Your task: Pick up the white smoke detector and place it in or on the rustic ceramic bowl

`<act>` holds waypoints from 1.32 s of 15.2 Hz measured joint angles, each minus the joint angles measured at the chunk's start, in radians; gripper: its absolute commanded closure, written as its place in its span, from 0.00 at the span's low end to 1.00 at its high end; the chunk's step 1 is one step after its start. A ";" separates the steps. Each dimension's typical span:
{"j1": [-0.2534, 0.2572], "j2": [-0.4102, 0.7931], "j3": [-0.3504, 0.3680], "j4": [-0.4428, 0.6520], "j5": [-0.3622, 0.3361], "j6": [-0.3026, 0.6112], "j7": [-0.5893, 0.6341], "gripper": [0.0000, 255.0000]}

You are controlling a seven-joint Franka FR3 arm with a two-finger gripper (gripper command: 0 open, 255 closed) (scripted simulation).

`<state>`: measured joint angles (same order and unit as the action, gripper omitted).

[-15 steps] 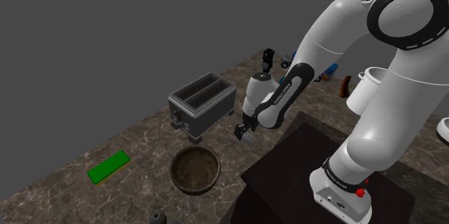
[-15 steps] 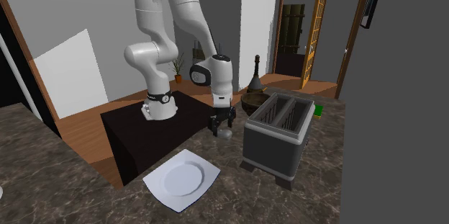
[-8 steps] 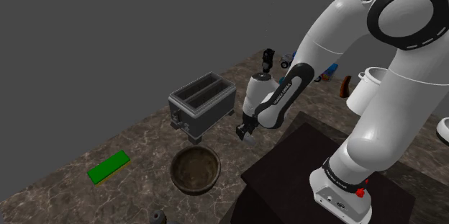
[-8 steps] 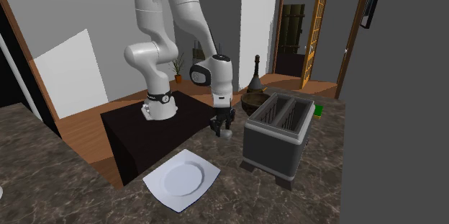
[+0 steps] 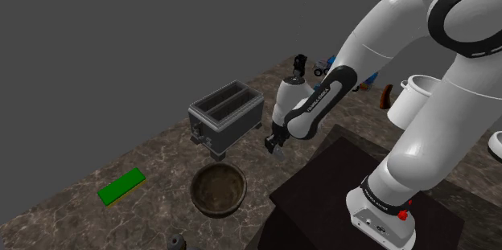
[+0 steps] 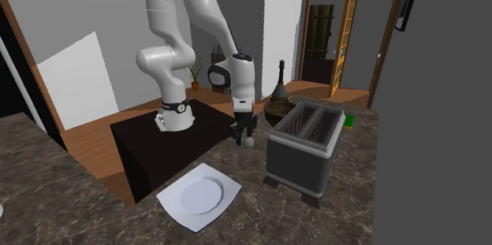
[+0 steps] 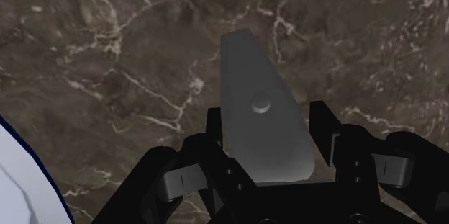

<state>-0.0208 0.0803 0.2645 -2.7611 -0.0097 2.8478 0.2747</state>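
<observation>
a dark marble counter with pale veins is filling most of the scene, with plain grey walls rising behind it, and in the second exterior view an open wooden door is standing at the far end of the room. the white arm is rising from its dark box stand and bending down toward the counter. a grey two-slot toaster is sitting on the marble, just beside the lowered hand on the shoulder view's left. a white square plate is lying on the counter in the second exterior view's foreground, next to the stand. the brown round bowl is resting upright and apart from the toaster, toward the shoulder view's lower left of the hand. a flat green block is lying further left along the counter, well apart from the bowl. the black gripper is pointing down between the toaster and the stand, its fingers clamping the smoke detector, which is drawn grey, is showing a small round button on its face, and is hanging near the bowl but not over it
</observation>
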 measured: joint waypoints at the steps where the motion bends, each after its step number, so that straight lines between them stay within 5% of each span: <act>1: -0.001 -0.019 0.006 -0.002 0.016 -0.017 -0.010 1.00; 20: 0.023 -0.345 0.000 0.023 0.153 -0.361 -0.107 1.00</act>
<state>0.0019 -0.2647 0.2648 -2.7381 0.1429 2.4869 0.1678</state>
